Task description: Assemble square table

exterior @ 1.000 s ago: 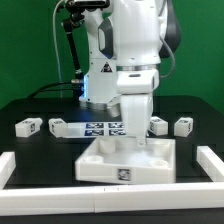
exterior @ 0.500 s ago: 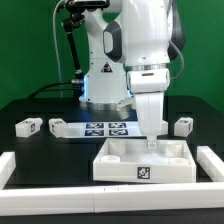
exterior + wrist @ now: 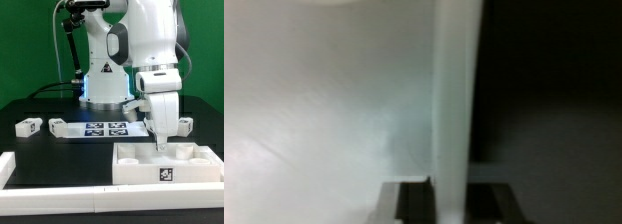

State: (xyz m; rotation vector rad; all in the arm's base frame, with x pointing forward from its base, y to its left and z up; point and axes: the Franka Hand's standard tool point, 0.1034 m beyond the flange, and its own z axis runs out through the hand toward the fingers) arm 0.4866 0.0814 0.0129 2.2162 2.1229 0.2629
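The square tabletop (image 3: 150, 160), a white slab with a raised rim and a tag on its front side, lies on the black table at the exterior view's right. My gripper (image 3: 160, 143) reaches down into it and is shut on its far rim. In the wrist view the rim (image 3: 452, 100) runs between my two dark fingers (image 3: 411, 203), with my gripper (image 3: 450, 192) closed on it. Three white block legs show: two at the left (image 3: 27, 125) (image 3: 57, 126) and one at the right (image 3: 183, 124). The fourth is hidden.
The marker board (image 3: 105, 128) lies behind the tabletop in the middle. The white border rail runs along the front (image 3: 60, 202) and up both sides (image 3: 8, 165); the tabletop sits close to its right side. The robot's base stands at the back.
My gripper has slid the tabletop across the table from the middle to the exterior view's right, close to the rail. The legs have not moved.
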